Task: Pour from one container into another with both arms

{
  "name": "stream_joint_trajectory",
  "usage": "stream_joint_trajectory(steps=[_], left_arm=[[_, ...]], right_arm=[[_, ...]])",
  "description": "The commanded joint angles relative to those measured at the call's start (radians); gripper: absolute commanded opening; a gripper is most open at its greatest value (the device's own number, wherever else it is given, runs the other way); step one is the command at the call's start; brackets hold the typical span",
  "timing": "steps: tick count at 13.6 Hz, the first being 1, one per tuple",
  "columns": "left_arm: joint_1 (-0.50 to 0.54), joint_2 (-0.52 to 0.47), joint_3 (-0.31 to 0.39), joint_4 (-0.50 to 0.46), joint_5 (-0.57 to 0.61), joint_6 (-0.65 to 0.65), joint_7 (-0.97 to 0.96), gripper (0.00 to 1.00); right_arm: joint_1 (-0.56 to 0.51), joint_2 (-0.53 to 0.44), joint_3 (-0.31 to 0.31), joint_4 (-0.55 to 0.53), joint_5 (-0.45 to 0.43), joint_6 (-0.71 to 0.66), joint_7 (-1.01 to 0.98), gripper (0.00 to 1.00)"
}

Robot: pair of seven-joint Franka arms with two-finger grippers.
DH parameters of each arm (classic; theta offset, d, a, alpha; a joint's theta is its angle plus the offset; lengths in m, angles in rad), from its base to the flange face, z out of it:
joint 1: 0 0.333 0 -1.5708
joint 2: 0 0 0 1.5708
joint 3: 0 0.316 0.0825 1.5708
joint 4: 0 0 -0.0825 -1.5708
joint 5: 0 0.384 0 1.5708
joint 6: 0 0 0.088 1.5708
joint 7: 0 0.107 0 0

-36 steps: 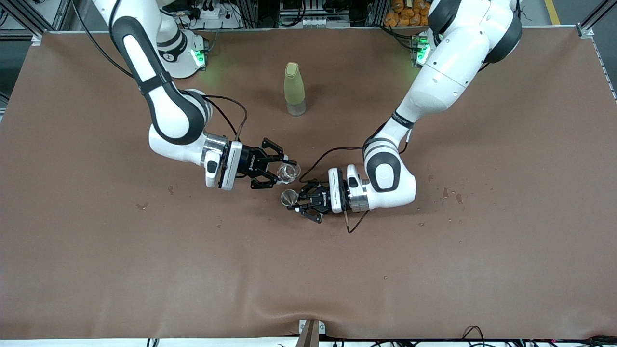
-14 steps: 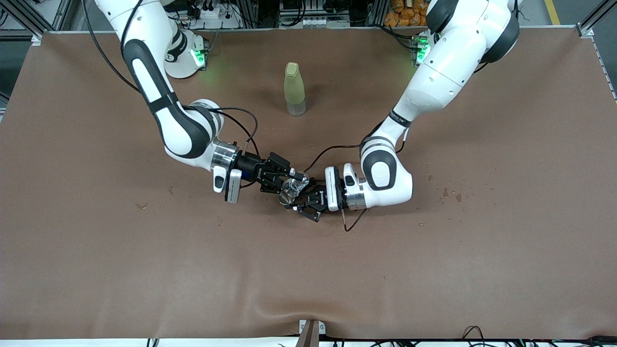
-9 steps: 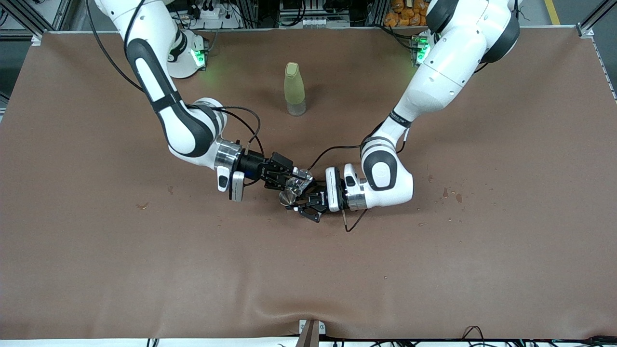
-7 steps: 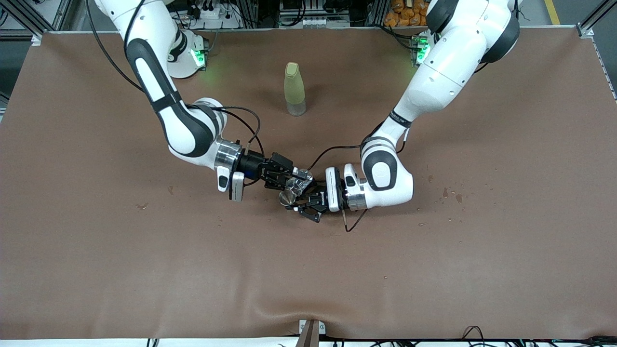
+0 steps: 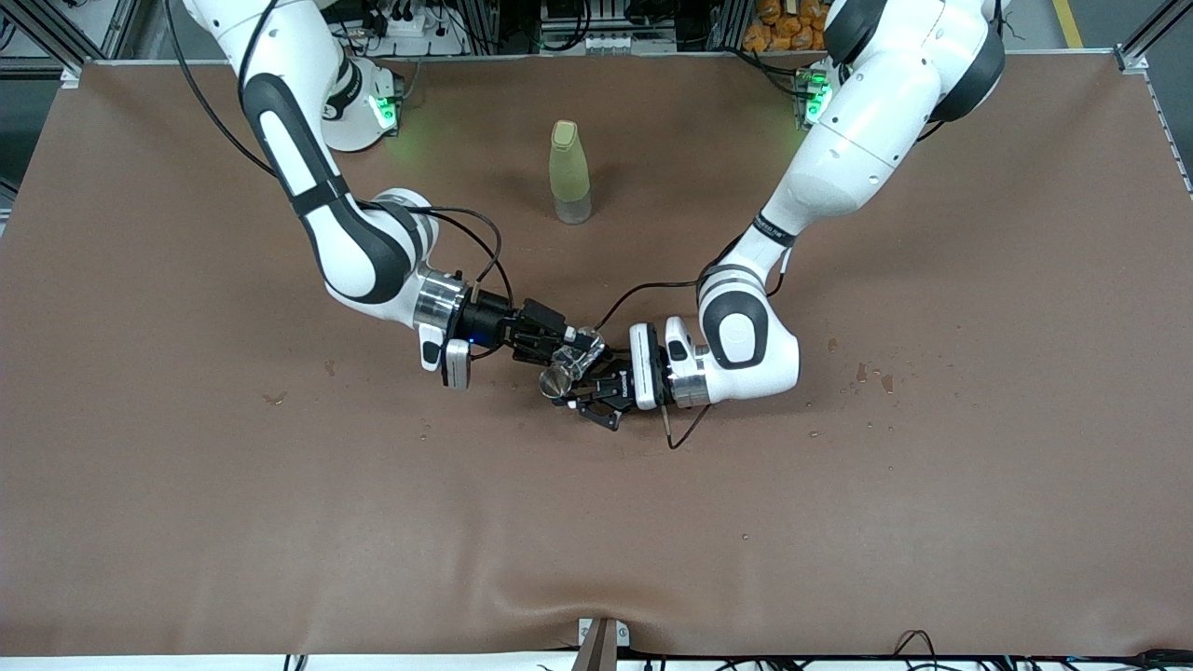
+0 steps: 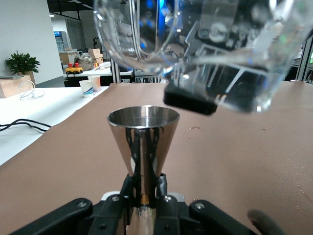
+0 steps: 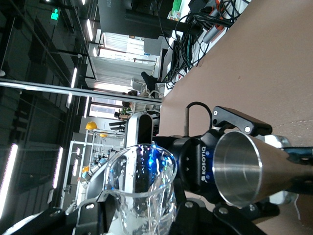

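fingers (image 6: 122, 205) of the left gripper (image 5: 585, 384) are clamped on the narrow waist of a tiny shiny steel hourglass-shaped jigger (image 5: 556, 380), holding it upright over the middle of the brown table (image 5: 596, 522), its upper cone open toward the ceiling. in the left wrist view the jigger (image 6: 143, 139) rises straight from between the black fingers, and its rim sits just beneath the tipped glass.

fingers of the right gripper (image 5: 562, 342) are pressed together on a tiny clear see-through glass cup (image 5: 571, 355), tilted on its side just above the jigger with its mouth leaning toward the steel cone. in the right wrist view the cup (image 7: 141, 188) and the jigger (image 7: 244, 166) lie close beside each other; whether they touch cannot be told. in the left wrist view the cup (image 6: 195, 54) fills the space over the jigger's mouth.

farther from the front camera, a tall pale yellow-green bottle (image 5: 569, 171) stands upright on the table, well apart from both grippers, between the two arm bases.
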Motion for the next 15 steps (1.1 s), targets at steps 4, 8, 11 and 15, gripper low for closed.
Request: stream_joint_trajectory(steps=[4, 8, 11, 15], left_arm=[[-0.010, 0.004, 0.007, 0.022, -0.031, 0.014, -0.017, 0.00], [-0.007, 0.001, 0.007, 0.020, -0.028, 0.014, -0.015, 0.00], [-0.004, -0.003, 0.007, 0.019, -0.023, 0.014, -0.015, 0.00], [-0.003, -0.004, 0.007, 0.017, -0.017, 0.014, -0.014, 0.00]], right_arm=[[0.002, -0.041, -0.006, -0.042, 0.046, 0.004, 0.033, 0.11], [0.008, -0.051, -0.006, -0.050, 0.082, 0.004, 0.034, 0.10], [0.008, -0.051, -0.006, -0.053, 0.099, 0.004, 0.034, 0.10], [0.007, -0.051, -0.005, -0.058, 0.132, 0.002, 0.054, 0.09]])
